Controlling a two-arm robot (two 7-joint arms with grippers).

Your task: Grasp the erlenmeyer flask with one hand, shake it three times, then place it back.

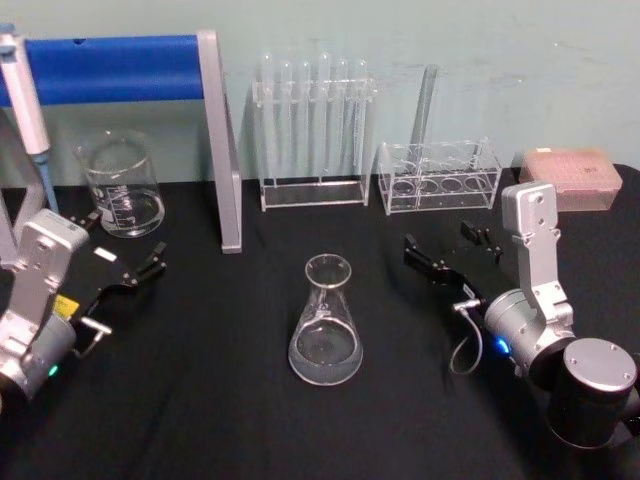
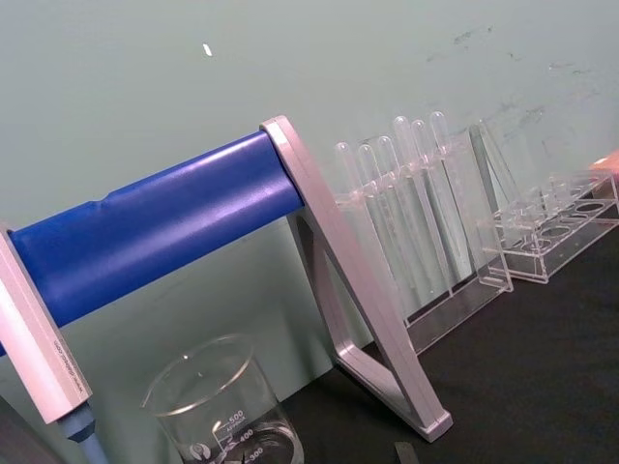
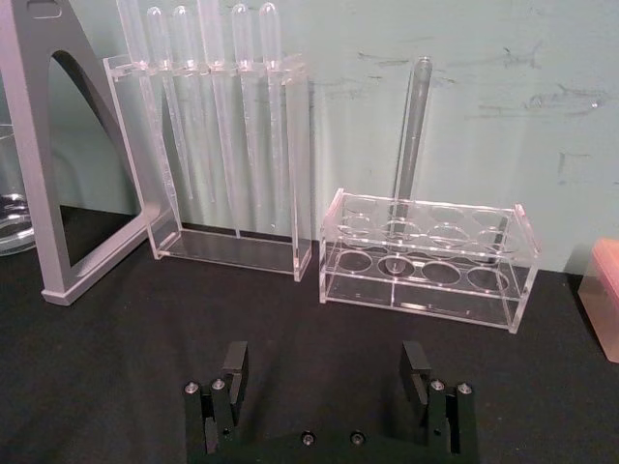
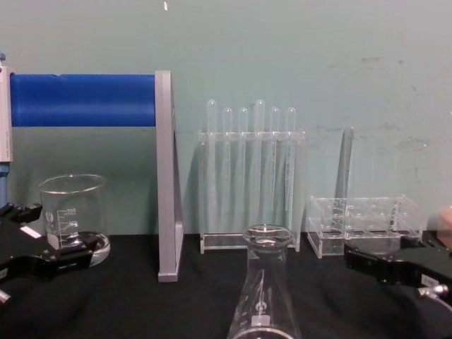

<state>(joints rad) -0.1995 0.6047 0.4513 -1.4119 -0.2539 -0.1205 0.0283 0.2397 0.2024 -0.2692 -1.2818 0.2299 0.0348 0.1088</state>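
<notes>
The erlenmeyer flask (image 1: 325, 323) stands upright on the black table (image 1: 220, 400), in the middle between my two arms, with a little clear liquid in its base. In the chest view the flask (image 4: 267, 289) rises at the bottom centre. My right gripper (image 1: 452, 248) hovers to the flask's right, open and holding nothing; its two fingertips (image 3: 232, 360) point toward the racks at the back. My left gripper (image 1: 122, 245) hovers at the left, near the beaker, open and holding nothing. Neither gripper touches the flask.
A glass beaker (image 1: 122, 185) stands at the back left beside a grey stand with a blue bar (image 1: 110, 67). A rack of long tubes (image 1: 315, 130) and a low clear rack (image 1: 440, 178) line the back wall, with a pink box (image 1: 572, 178) at the far right.
</notes>
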